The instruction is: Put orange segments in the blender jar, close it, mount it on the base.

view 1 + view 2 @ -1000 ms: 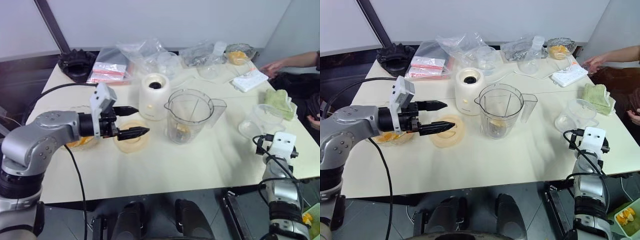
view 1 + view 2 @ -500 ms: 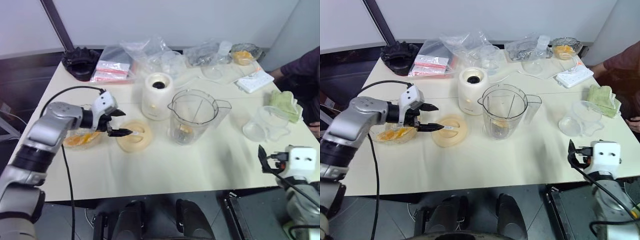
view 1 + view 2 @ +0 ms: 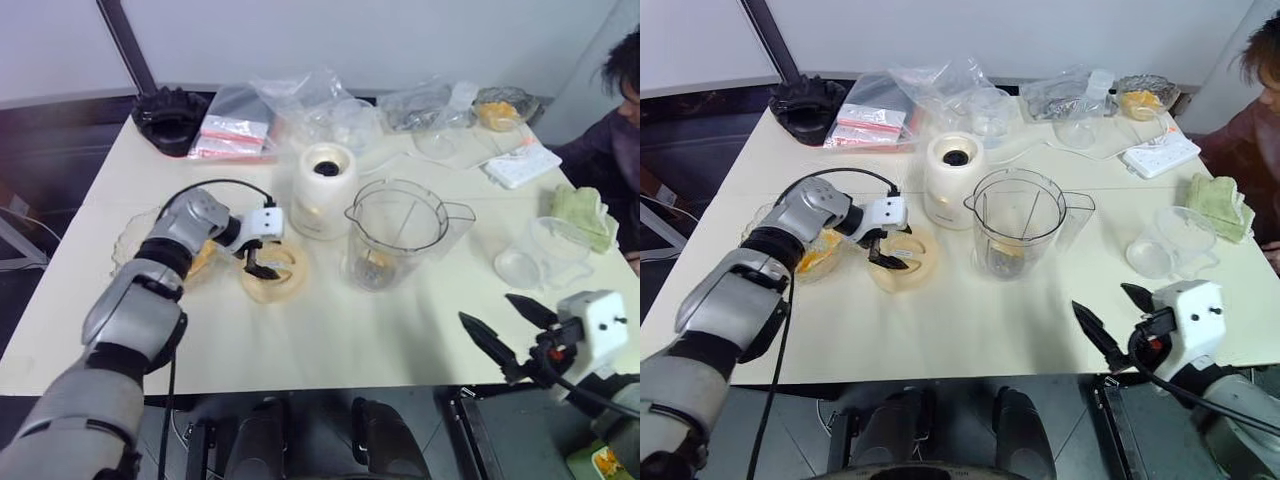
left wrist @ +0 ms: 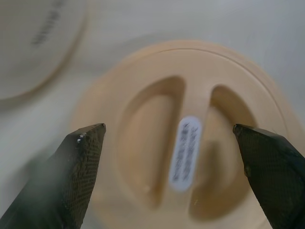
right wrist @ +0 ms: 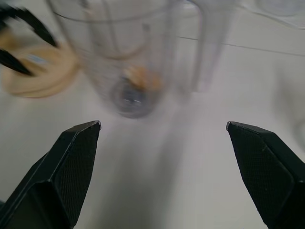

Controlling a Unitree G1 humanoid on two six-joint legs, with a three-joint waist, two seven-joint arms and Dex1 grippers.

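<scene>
A: Where does the left gripper (image 3: 883, 255) sit, and why there?

B: Over the large round pale-orange plastic lid (image 4: 186, 138), pointing down at it; its two black fingers are spread wide, one on each side of the raised grip bar with the white label; I judge it is lining up to pinch that bar, since the jar has to be closed.

A: And the tall clear plastic blender jar (image 3: 394, 232)?

B: Upright on the cream table (image 3: 330, 330), uncovered, just beside the squat cream-white motor base (image 3: 323, 191), not yet mounted; something orange lies at its bottom near the blades, most likely an orange segment (image 5: 143, 78); more orange segments (image 3: 818, 260) rest in the scalloped glass bowl (image 3: 135, 232) by the left forearm, beside the lid.

A: The right gripper (image 3: 515, 335)?

B: Near the table's front edge, well apart from the jar, fingers splayed and holding nothing; it faces the jar, probably ready to steady it.

A: What differs from a second ago?

B: Then the left gripper hung level above the lid, pointing toward the jar; now it has dropped and tipped down onto the lid; the right one was low at the table's corner and has swung up and inward; the jar, base and lid have stayed put on the table.
</scene>
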